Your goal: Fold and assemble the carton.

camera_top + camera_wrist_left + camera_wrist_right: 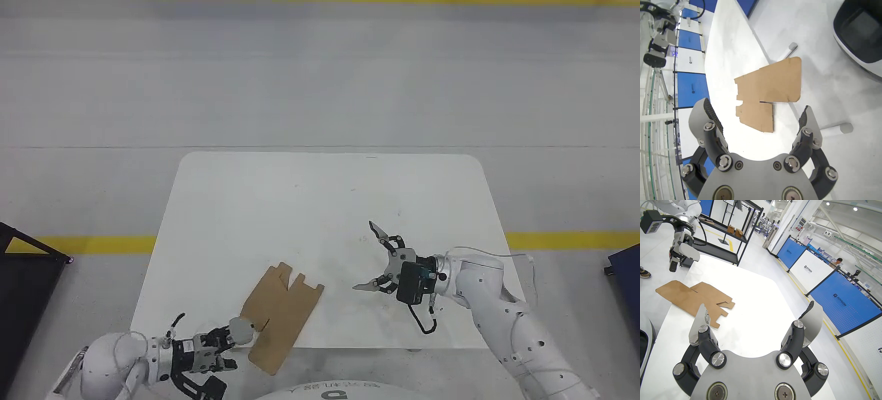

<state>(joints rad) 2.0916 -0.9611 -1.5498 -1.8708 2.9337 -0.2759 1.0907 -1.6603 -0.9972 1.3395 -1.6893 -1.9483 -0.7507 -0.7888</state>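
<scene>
Overall light: bright and even in all three views; the pale floor (320, 80) and the white table (300, 200) give back much light.
Source: ceiling lamps (855, 208) show as small round spots, high above and far beyond the right gripper (756, 305).
Glare: the table surface just ahead of the right gripper is almost pure white; the bolt heads (717, 359) behind its fingers carry bright highlights.
Shadows: soft and weak; the carton (696, 298) throws only a thin dark line under its edges, seen also ahead of the left gripper (756, 104).
Distortion: both wrist views bend straight lines; the table edge beyond the left gripper curves, and the blue fence panels (846, 306) beside the right gripper bow.
</scene>
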